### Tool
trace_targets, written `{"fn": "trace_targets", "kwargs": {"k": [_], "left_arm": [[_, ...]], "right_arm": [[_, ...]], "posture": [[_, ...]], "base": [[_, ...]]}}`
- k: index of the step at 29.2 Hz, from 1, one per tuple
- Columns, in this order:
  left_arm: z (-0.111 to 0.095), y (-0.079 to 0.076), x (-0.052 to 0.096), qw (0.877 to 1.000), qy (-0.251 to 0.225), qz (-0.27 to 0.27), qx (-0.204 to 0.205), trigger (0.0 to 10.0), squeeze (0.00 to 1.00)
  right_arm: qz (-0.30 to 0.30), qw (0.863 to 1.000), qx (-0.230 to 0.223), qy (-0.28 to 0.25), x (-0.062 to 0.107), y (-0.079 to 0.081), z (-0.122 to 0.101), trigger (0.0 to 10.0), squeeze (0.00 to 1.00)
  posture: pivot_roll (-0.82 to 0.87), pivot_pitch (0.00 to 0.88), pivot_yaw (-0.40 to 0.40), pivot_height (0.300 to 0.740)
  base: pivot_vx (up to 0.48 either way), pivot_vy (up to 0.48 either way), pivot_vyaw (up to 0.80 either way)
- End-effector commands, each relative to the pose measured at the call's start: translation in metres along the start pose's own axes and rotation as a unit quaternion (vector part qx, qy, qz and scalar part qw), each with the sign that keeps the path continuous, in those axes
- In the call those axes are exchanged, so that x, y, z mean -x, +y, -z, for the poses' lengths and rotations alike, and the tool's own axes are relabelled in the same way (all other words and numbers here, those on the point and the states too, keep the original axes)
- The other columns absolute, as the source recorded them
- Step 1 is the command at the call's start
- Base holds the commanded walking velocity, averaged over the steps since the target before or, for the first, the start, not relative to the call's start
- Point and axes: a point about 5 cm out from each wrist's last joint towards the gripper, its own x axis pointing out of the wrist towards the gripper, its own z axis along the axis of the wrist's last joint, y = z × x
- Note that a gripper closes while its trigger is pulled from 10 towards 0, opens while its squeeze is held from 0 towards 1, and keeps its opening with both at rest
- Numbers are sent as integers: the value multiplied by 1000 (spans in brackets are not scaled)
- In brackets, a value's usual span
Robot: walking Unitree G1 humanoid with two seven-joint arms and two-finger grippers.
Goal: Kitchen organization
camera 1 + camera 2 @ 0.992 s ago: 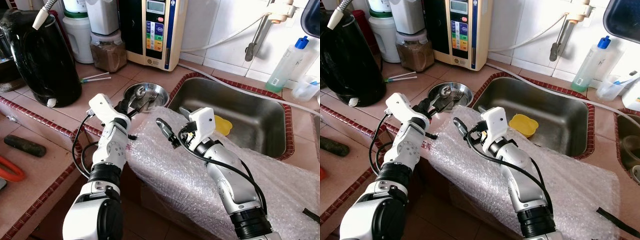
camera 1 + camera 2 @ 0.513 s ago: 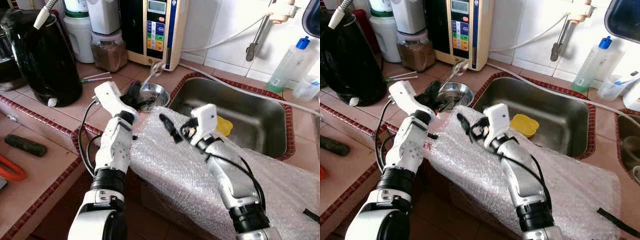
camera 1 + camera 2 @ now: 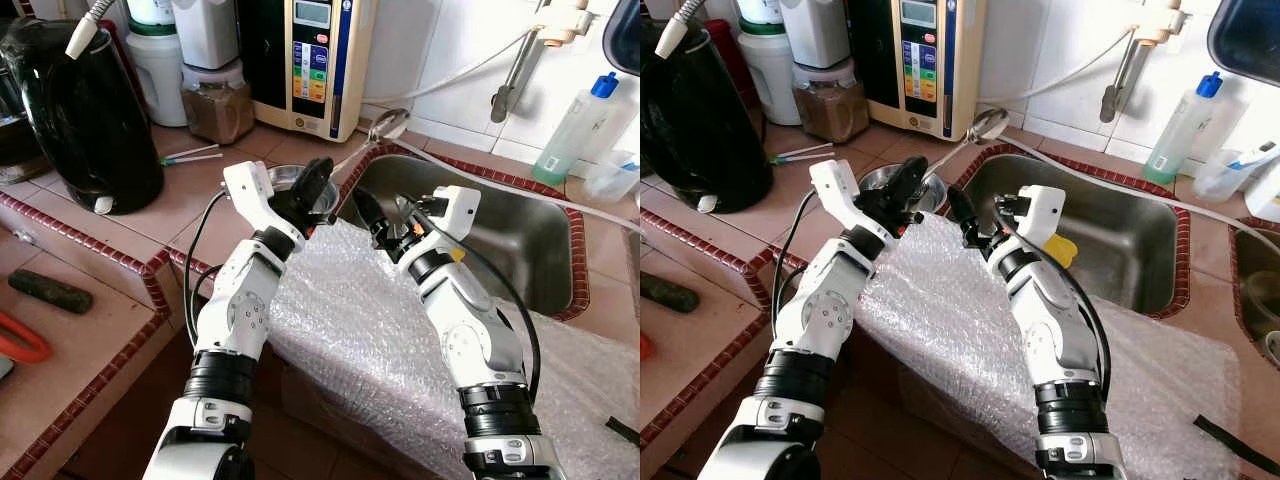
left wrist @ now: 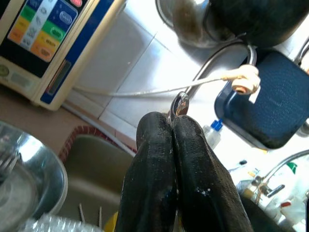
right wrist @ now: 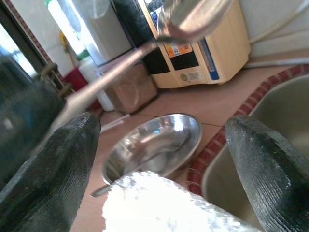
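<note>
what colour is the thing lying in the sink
Yellow. The object in the sink is partly hidden behind the right tool; it shows best in the right eye view.

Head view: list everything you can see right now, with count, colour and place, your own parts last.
Spoon: 1, silver, held up over the counter edge beside the sink.
Bowl: 1, steel, on the counter left of the sink.
Sink: 1, steel, right of centre.
Yellow item: 1, in the sink.
Bubble wrap: 1 sheet, clear, draped over the counter front.
Kettle: 1, black, far left.
Water unit: 1, cream and black, at the back wall.
Jar: 1, brown contents, beside the water unit.
Bottle: 1, clear with blue cap, back right.
Left tool: black, shut on the spoon.
Right tool: black, open, over the sink edge.
</note>
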Motion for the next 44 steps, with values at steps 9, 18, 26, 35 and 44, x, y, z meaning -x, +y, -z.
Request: {"fn": "trace_targets", "kwargs": {"k": [9,18,26,35,44], "left_arm": [[8,-18,-2,999,19,43,8,0,0],[20,-31,2,995,45,84,4,0,0],[21,-36,1,994,50,95,-2,0,0],[19,-33,1,995,50,91,-10,0,0],[19,-32,2,995,52,89,-13,0,0]], "right_arm": [[-19,998,-55,-20,-2,0,-14,10000,0],[-1,999,-40,-17,-9,-2,-15,10000,0],[58,998,-20,-30,-10,-21,-25,0,0],[99,994,-13,-42,-9,-35,-29,0,0],[126,991,-20,-47,-8,-43,-30,0,0]], "posture": [[73,0,-38,740],[64,0,-35,740],[63,0,-40,740],[65,0,-40,740],[66,0,-41,740]], "base": [[0,0,0],[0,0,0],[0,0,0],[0,0,0],[0,0,0]]}}
